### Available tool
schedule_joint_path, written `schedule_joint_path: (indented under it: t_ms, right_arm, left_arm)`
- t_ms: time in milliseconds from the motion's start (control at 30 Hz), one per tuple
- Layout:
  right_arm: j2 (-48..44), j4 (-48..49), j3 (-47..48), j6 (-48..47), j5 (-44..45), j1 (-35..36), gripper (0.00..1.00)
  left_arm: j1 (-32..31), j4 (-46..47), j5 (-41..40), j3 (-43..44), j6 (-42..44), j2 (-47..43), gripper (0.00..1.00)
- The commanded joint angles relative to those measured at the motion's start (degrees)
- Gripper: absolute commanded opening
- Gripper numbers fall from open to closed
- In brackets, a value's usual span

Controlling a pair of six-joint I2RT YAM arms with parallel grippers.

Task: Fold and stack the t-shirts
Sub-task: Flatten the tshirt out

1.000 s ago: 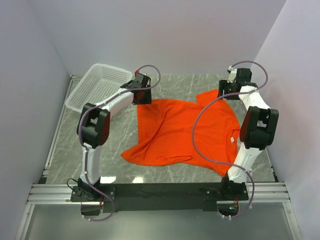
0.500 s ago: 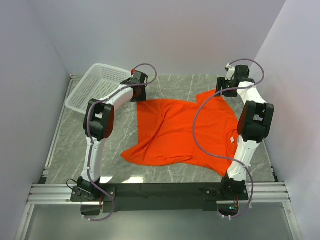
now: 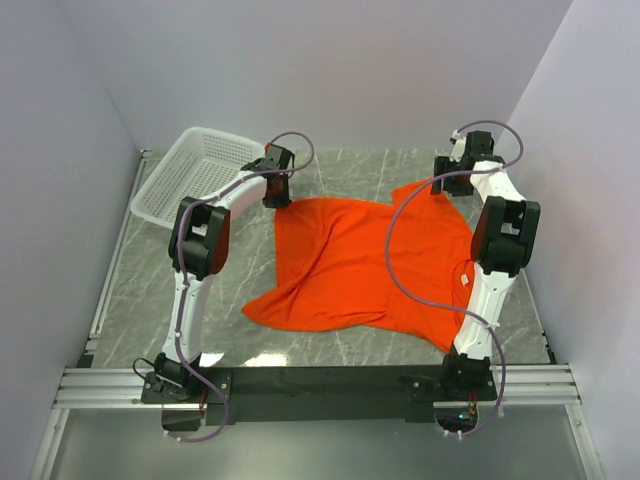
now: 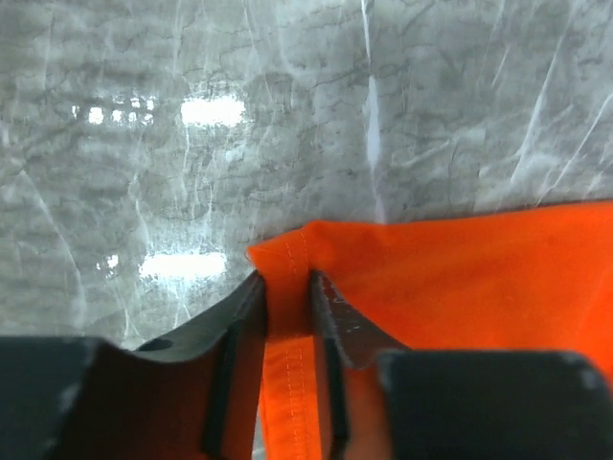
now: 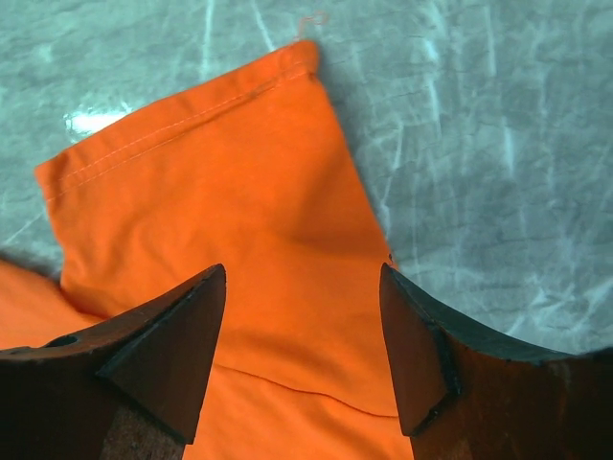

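Observation:
The orange-red t-shirt (image 3: 370, 260) lies spread and rumpled on the grey marble table, collar toward the right. My left gripper (image 3: 277, 196) is at its far left corner, shut on the stitched hem (image 4: 287, 287), which shows pinched between both fingers in the left wrist view. My right gripper (image 3: 452, 185) is open above the far right sleeve (image 5: 220, 192), jaws wide apart with cloth between them and nothing held.
A white mesh basket (image 3: 190, 175) stands at the far left, just left of my left arm. Bare marble table (image 3: 200, 300) lies in front of the basket. Walls close in the back and both sides.
Both arms have come lower. The left gripper closed on the shirt's far left corner, and the right gripper moved to the far right sleeve.

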Motion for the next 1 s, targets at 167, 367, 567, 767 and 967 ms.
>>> schedule_joint_path:
  t_ms: [167,367,567,767,967]
  right_arm:
    - [4.1,-0.9,8.8,1.4,3.3,-0.2,0.7]
    - [6.9,-3.4,13.1,0.7,3.3,0.1,0.69]
    - [10.1,-7.9,18.6,-4.4,4.8,1.0,0.68]
    - [13.4,-9.7,23.0,-7.4,7.1,2.0,0.69]
    - [18.2,-15.2,29.7,-11.0,8.0,3.5,0.69]
  left_arm:
    - [1.0,-0.1,3.7,0.9,-0.4,-1.1,0.06]
    - [1.1,-0.6,5.1,1.7,-1.4,-1.5,0.0]
    - [1.2,-1.2,5.7,2.3,-2.1,-1.9,0.0]
    - [1.1,-1.8,6.5,2.9,-2.8,-1.9,0.0]
    - [1.2,-2.6,6.8,3.1,-3.2,-1.8,0.0]
